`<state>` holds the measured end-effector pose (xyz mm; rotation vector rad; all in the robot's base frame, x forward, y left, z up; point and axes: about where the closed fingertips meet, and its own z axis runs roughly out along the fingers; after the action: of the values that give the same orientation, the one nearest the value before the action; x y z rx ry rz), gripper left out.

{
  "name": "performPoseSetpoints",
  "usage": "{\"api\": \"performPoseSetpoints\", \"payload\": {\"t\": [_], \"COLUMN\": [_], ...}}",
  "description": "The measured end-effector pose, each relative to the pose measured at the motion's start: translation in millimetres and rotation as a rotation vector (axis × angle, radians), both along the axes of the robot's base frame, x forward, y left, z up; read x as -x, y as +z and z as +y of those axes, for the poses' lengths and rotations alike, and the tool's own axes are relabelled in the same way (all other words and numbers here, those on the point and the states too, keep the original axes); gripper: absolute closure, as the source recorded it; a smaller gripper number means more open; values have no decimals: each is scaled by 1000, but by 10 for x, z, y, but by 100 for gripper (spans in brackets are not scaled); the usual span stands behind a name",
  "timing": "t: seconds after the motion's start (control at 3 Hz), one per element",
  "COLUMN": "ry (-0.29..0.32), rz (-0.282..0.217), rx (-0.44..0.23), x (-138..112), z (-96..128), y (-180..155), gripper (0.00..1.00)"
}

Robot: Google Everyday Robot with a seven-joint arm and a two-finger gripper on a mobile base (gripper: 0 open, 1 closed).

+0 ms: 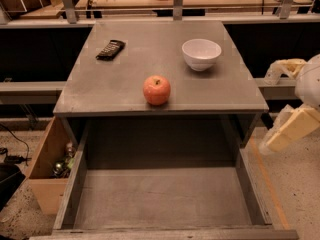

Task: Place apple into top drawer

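Observation:
The red-orange apple sits on the grey cabinet top, near its front edge and about the middle. Below it the top drawer is pulled wide open toward me; its flat grey bottom holds nothing. My gripper is at the right edge of the view, beside the cabinet's right front corner and well above the height of the drawer opening. It is well to the right of the apple and touches nothing. It holds nothing that I can see.
A white bowl stands at the back right of the top. A black remote-like device lies at the back left. A tan wooden box with small items stands on the floor left of the drawer. Workbenches run behind.

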<state>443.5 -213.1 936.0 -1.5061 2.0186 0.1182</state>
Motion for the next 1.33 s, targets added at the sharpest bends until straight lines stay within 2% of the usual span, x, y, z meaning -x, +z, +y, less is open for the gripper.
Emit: {"api": "performPoseSetpoints", "payload": {"t": [0.33, 0.67, 1.0, 1.33], "ry": [44, 51, 61, 63], "rz": [-138, -361, -418, -417], "rx": [-215, -477, -584, -580], "x": [-323, -852, -1019, -1004], "z": [173, 345, 638, 659], "y": [-164, 101, 271, 302], "gripper": [0, 0, 0, 0]}}
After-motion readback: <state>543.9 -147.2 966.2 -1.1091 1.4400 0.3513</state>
